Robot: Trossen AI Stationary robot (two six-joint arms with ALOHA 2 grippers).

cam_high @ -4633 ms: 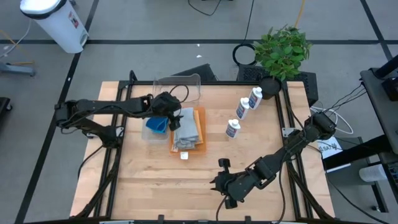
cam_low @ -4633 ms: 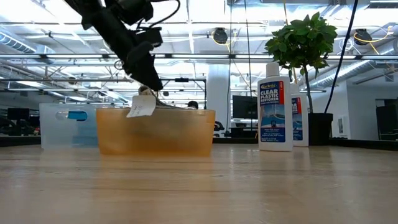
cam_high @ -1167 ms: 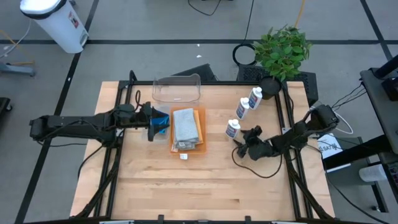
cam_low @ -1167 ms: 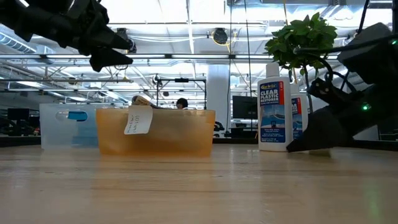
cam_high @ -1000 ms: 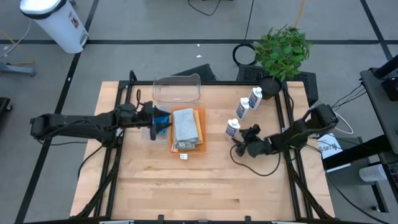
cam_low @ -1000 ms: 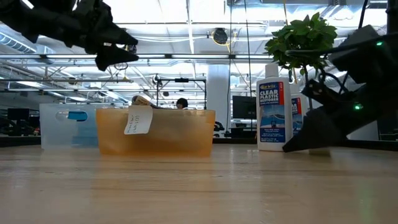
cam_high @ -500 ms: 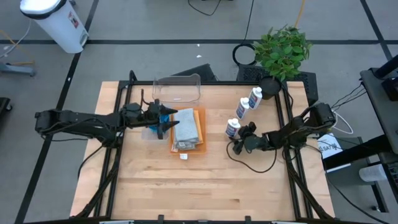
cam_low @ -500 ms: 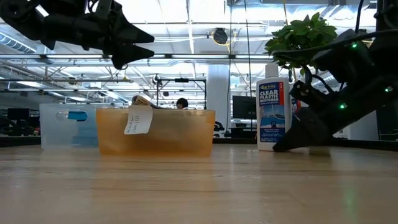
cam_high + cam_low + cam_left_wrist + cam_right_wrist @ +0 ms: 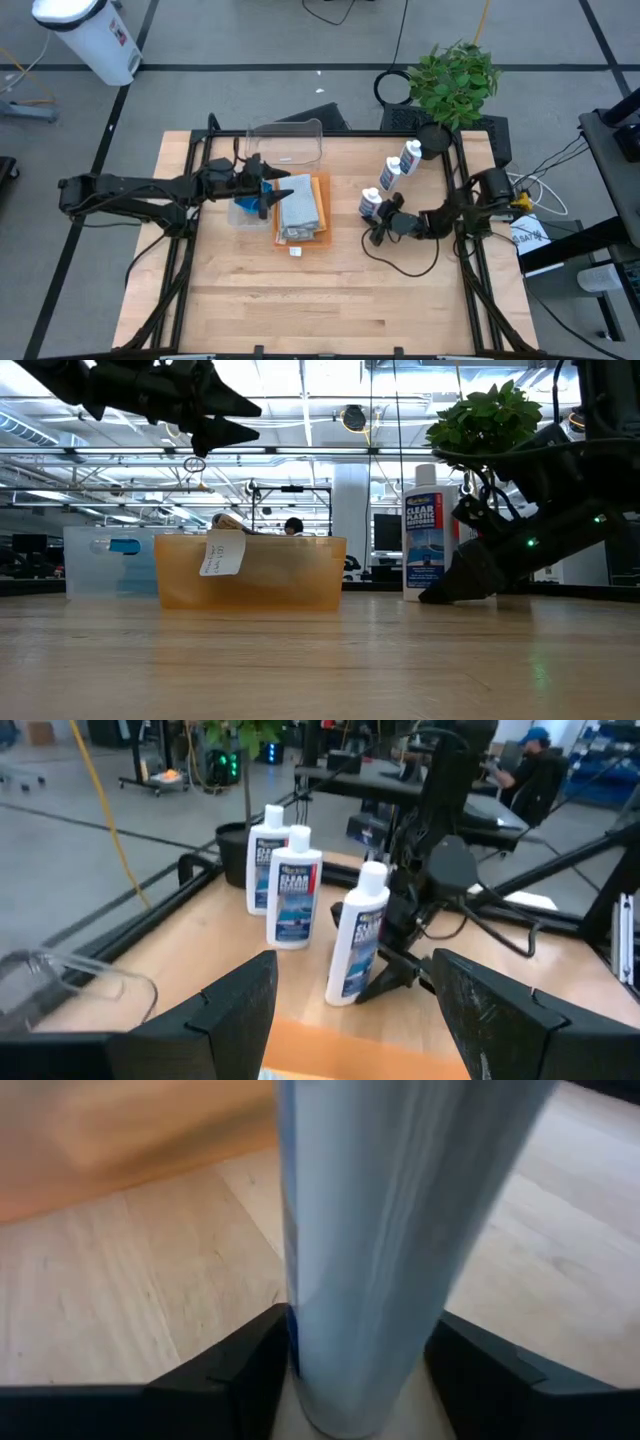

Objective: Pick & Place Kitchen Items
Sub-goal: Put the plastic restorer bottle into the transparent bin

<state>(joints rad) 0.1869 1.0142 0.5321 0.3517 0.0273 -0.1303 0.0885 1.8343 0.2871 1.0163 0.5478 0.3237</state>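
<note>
Three small white blue-labelled bottles stand on their bases at the right: the nearest (image 9: pixel 370 204), the middle one (image 9: pixel 390 175) and the far one (image 9: pixel 410 156). My right gripper (image 9: pixel 374 226) lies low on the table, open, with the nearest bottle (image 9: pixel 380 1230) between its fingers. A grey folded cloth (image 9: pixel 298 205) lies on an orange one (image 9: pixel 321 200). Blue sponges and pads (image 9: pixel 248 207) lie to their left. My left gripper (image 9: pixel 278 192) hangs open and empty above the sponges and the cloth's left edge; it shows high in the low view (image 9: pixel 238 418). My right gripper has its open fingers (image 9: pixel 235 1370) on either side of the nearest bottle's lower body (image 9: pixel 350 1380), level from the table's right side. Their inner sides lie against the bottle in the wrist view. The bottle (image 9: pixel 425 530) stands on the table, leaning a little.
A clear plastic tub (image 9: pixel 286 146) stands behind the cloths. A green potted plant (image 9: pixel 455 80) stands at the far right corner. Black frame rails (image 9: pixel 462 190) run along the table's sides. Bare wood (image 9: pixel 300 300) lies toward the near edge.
My right gripper has gone down to the tabletop and toward the table's far side until its fingers stand around the nearest bottle, which has shifted a little left and now leans. My left gripper has gone up and toward the table's right, over the cloth's left edge, staying open.
</note>
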